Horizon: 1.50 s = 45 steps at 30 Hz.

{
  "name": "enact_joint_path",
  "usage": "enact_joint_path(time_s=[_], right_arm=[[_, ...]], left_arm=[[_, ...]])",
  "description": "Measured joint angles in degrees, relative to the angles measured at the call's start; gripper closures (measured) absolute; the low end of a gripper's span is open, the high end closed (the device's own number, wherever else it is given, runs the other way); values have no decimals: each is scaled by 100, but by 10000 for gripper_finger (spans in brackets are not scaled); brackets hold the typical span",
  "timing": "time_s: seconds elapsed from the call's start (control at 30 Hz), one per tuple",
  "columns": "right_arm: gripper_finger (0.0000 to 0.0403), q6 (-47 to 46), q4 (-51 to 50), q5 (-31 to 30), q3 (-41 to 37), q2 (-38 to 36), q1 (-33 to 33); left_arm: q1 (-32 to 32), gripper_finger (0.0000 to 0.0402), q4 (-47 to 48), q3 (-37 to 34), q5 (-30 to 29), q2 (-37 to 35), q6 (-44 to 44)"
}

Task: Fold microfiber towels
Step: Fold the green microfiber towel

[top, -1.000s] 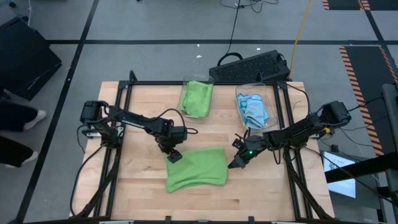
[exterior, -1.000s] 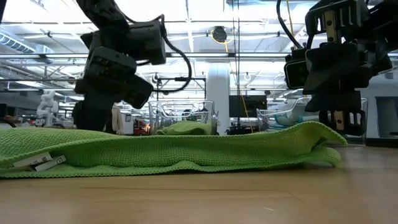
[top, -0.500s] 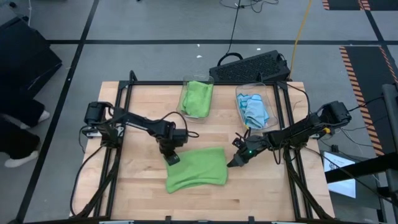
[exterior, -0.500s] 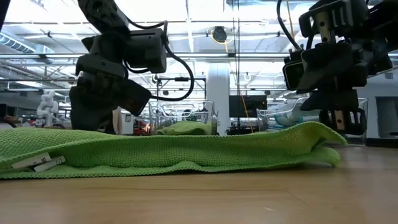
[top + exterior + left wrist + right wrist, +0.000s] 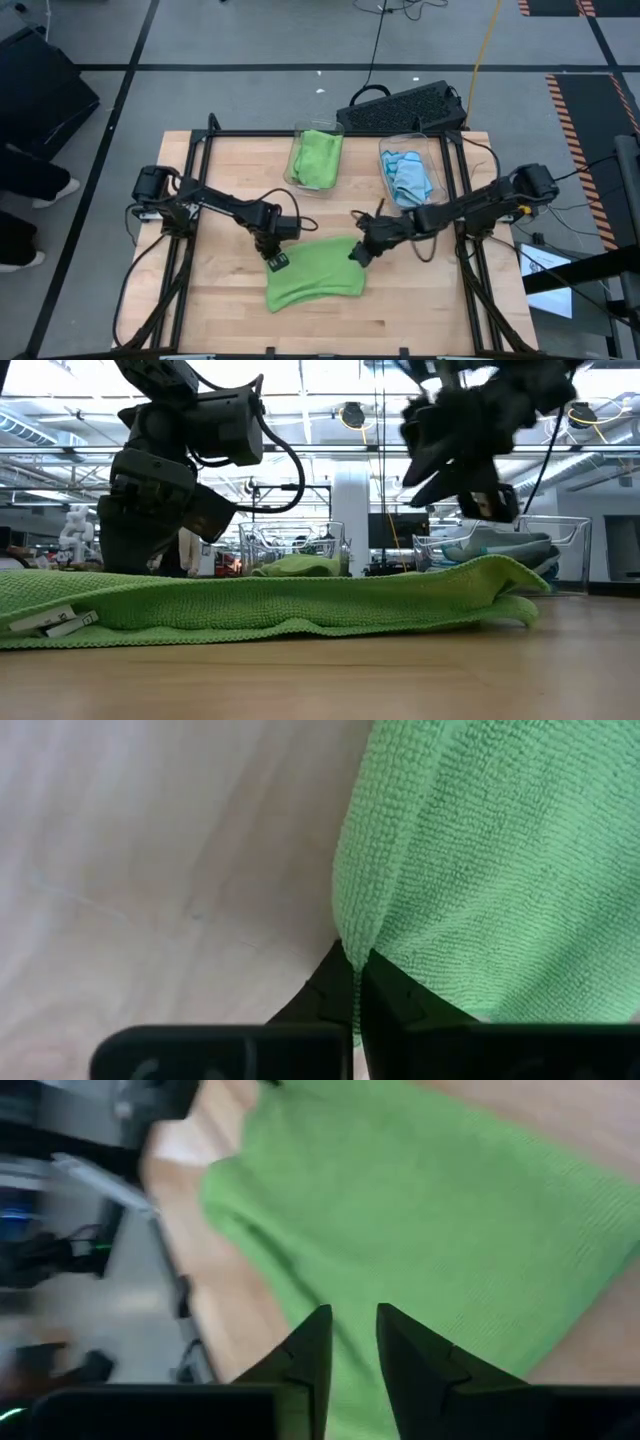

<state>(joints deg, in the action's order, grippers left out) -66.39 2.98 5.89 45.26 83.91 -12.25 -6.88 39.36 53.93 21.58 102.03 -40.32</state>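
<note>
A lime green microfiber towel (image 5: 315, 275) lies flat on the wooden table, its white tag (image 5: 55, 622) at the near left. My left gripper (image 5: 277, 262) points steeply down at the towel's far left corner and is shut on it. My right gripper (image 5: 358, 252) hangs above the towel's far right corner (image 5: 520, 585), clear of the cloth. Its fingers (image 5: 310, 1345) stand a narrow gap apart with nothing between them. My left gripper pinches the towel's left edge (image 5: 347, 942) between its two fingers, near the far left corner. The fingers come from above, slanting down. The edge puckers up into the fingertips, and the rest of the towel lies on the table.
At the table's far edge stand two clear bins, one with a green towel (image 5: 317, 158) and one with light blue towels (image 5: 405, 177). A black case (image 5: 400, 108) lies beyond them. Bare wood shows near the front edge and at the left.
My left gripper has come down a little onto the towel's far left corner and shut on its edge. My right gripper has risen and gone toward the table's left, over the towel's far right corner, and has tipped closer to level. The towel lies as before.
</note>
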Motion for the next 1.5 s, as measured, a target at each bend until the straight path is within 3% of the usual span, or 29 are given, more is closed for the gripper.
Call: enact_joint_path(time_s=[0.1, 0.23, 0.33, 0.67, 1.0, 1.17, 1.33, 1.5], right_arm=[[354, 146, -585, -22, 470, 337, 138], [397, 212, -305, 211, 482, 931, 395], [396, 179, 53, 580, 489, 1351, 624], [402, 859, -505, 638, 1000, 2108, 1154], [403, 1502, -538, 320, 1341, 2088, 1556], [403, 1682, -527, 438, 1350, 2038, 1686], [403, 1779, -536, 625, 1350, 1552, 1541], [403, 1494, -732, 553, 1350, 929, 982]], left_arm=[[-55, 397, 27, -9, 73, -73, -76], [-68, 399, 27, -25, 165, -184, -265], [-108, 398, 115, -52, 284, -278, -502], [-669, 399, -103, -31, 305, -450, -1378], [-1551, 398, -1395, -24, 278, -456, -3170], [-1772, 399, -2158, -15, -218, -461, -3987], [-1754, 399, -2340, -15, -499, -463, -4145], [-1646, 397, -2339, -15, -743, -463, -3996]])
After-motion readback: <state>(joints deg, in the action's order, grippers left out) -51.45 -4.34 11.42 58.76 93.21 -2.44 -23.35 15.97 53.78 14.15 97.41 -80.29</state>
